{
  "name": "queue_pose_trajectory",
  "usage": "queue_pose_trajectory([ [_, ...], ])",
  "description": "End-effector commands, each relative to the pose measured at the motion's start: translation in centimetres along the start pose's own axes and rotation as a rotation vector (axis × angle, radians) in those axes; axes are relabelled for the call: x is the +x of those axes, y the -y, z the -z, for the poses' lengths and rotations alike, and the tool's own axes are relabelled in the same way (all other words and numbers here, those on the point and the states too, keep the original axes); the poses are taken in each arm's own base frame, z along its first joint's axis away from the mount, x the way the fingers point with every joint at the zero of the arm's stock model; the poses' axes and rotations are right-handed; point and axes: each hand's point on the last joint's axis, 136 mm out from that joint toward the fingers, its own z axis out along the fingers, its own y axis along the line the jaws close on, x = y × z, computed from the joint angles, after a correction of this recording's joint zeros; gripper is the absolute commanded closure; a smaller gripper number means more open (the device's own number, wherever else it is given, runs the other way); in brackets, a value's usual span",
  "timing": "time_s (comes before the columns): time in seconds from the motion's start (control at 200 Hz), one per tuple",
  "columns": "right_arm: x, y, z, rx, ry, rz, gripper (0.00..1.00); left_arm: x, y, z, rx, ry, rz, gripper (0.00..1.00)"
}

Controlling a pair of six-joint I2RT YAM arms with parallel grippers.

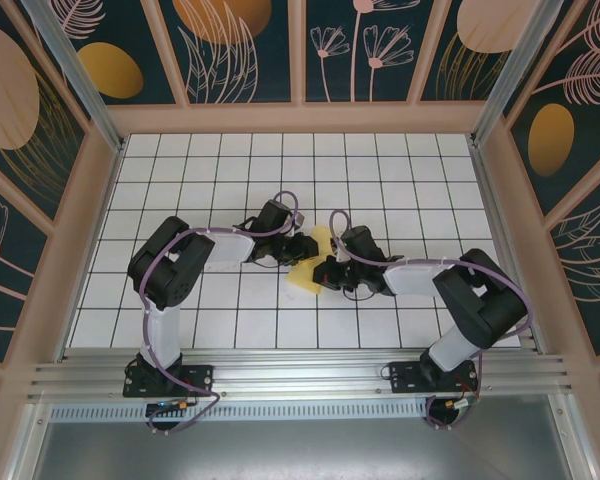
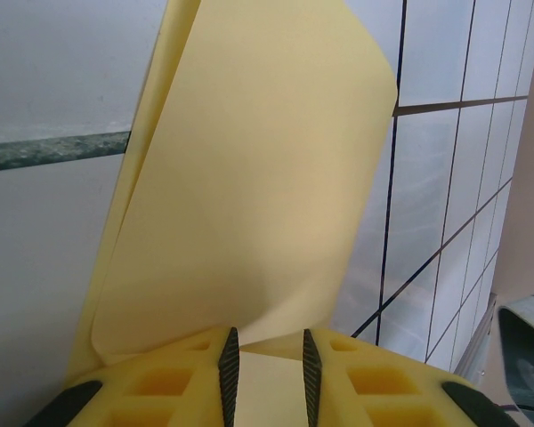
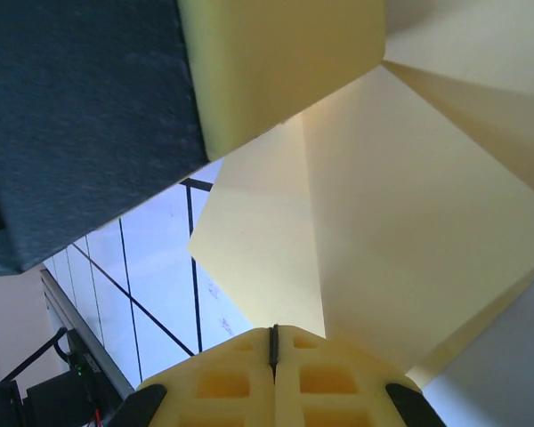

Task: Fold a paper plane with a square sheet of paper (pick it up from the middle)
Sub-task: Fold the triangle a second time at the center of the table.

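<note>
Bright, even light from above fills the top view. The white table (image 1: 380,170) carries no glare and only soft, short shadows, and the picture is sharp, though straight lines lean outward toward its edges. From the left wrist the square sheet of paper (image 2: 249,178) looks pale and evenly lit, shading gently darker near its lower curl. The right wrist view is very close and slightly soft, with the upper left corner dark and the paper's creases showing as steps of shade.
</note>
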Motion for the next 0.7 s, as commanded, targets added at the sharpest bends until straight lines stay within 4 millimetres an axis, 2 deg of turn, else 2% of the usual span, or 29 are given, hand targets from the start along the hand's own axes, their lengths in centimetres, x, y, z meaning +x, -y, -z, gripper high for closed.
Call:
queue_pose_trajectory([
  [0.0,-0.4,-0.9,-0.4,-0.021,-0.005,0.003,0.97,1.7,-3.4,-0.6,-0.099,-0.042,0.027,0.70],
  [0.19,0.4,1.0,-0.8,0.040,-0.028,-0.015,0.96,1.9,-3.7,-0.6,-0.107,-0.047,0.027,0.70],
  [0.28,0.2,1.2,-0.6,0.062,-0.021,-0.002,0.95,1.9,-3.8,-0.5,-0.109,-0.046,0.026,0.70],
  [0.385,-0.4,0.5,-0.3,0.073,-0.007,0.021,0.94,2.0,-3.9,-0.6,-0.111,-0.050,0.028,0.70],
  [0.535,-0.8,-2.2,0.5,0.016,0.003,0.077,0.93,2.1,-4.0,-0.6,-0.114,-0.049,0.030,0.70],
  [0.696,0.2,-2.5,-0.5,0.024,-0.030,0.083,0.93,1.9,-3.8,-0.6,-0.110,-0.046,0.029,0.70],
])
